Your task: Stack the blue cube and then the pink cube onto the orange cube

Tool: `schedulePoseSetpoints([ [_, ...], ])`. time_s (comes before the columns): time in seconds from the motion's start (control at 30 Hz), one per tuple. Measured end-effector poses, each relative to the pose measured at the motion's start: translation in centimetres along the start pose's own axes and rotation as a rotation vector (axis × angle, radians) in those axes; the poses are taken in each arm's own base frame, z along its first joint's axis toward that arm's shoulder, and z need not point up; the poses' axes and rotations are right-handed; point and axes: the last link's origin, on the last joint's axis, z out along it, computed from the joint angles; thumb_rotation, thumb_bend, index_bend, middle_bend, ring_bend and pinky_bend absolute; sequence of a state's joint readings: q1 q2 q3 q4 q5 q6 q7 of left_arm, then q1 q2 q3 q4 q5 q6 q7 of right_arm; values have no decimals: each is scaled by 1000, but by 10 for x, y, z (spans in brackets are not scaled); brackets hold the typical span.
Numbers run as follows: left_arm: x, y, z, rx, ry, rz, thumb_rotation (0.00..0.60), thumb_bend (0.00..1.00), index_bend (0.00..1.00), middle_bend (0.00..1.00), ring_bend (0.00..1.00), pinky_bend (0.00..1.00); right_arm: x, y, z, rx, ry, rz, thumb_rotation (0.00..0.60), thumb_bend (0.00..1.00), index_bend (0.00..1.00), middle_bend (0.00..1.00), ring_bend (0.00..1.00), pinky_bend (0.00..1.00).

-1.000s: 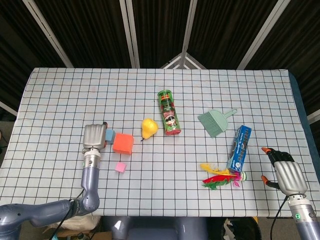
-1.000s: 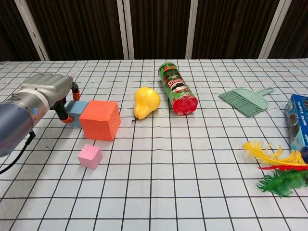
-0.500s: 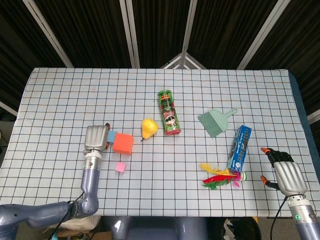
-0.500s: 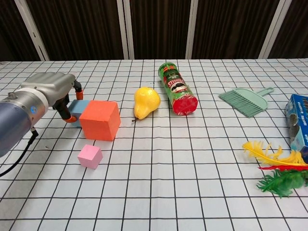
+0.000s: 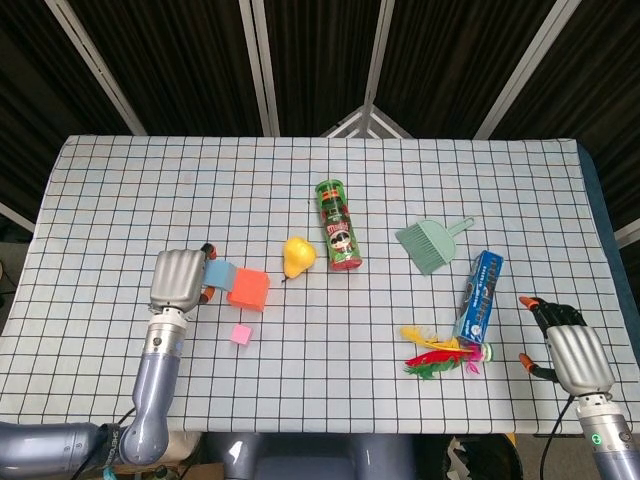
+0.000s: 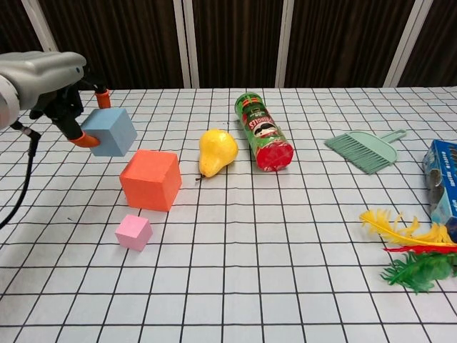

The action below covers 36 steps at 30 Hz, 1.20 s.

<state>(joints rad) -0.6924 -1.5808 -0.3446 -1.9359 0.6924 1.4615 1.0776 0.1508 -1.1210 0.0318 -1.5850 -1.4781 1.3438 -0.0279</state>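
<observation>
My left hand (image 5: 177,280) (image 6: 44,75) holds the blue cube (image 5: 220,273) (image 6: 108,131) in the air, just left of and above the orange cube (image 5: 247,289) (image 6: 150,179). The blue cube is tilted between the orange-tipped fingers (image 6: 88,140). A small pink cube (image 5: 240,334) (image 6: 133,232) lies on the checked cloth in front of the orange cube. My right hand (image 5: 568,350) hovers at the table's front right corner, fingers apart and holding nothing; the chest view does not show it.
A yellow pear (image 5: 297,256) (image 6: 216,151) lies right of the orange cube, then a green chip can (image 5: 338,226) (image 6: 263,133) on its side. A green dustpan brush (image 5: 430,244) (image 6: 365,149), a blue box (image 5: 481,292) (image 6: 443,179) and coloured feathers (image 5: 441,356) (image 6: 408,251) fill the right side.
My left hand has lifted the blue cube off the cloth, raising it well above table level beside the orange cube. The right hand has stayed put.
</observation>
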Motion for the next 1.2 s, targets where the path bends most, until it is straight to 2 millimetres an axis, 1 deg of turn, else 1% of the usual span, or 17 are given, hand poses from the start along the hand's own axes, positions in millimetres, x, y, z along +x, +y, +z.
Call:
schedulePoseSetpoints([
  [0.07, 3, 5, -2, -10, -5, 11, 600, 385, 493, 934, 684, 766, 1, 1, 0, -3, 4, 4, 600, 299, 175, 197, 219, 188],
  [0.17, 2, 13, 1, -11, -5, 30, 600, 385, 493, 934, 684, 766, 2, 2, -1, -5, 8, 6, 600, 298, 175, 197, 219, 188],
  [0.53, -13, 43, 11, -30, -22, 56, 600, 384, 492, 934, 684, 766, 4, 6, -2, -14, 15, 7, 600, 298, 175, 197, 219, 188],
  [1.03, -15, 47, 7, -16, -9, 82, 600, 383, 492, 934, 684, 766, 3, 5, -1, -11, 12, 5, 600, 298, 175, 197, 219, 188],
  [1.2, -19, 47, 9, -4, -12, 90, 600, 383, 492, 934, 684, 766, 3, 6, -1, -14, 11, 5, 600, 298, 175, 197, 219, 187],
])
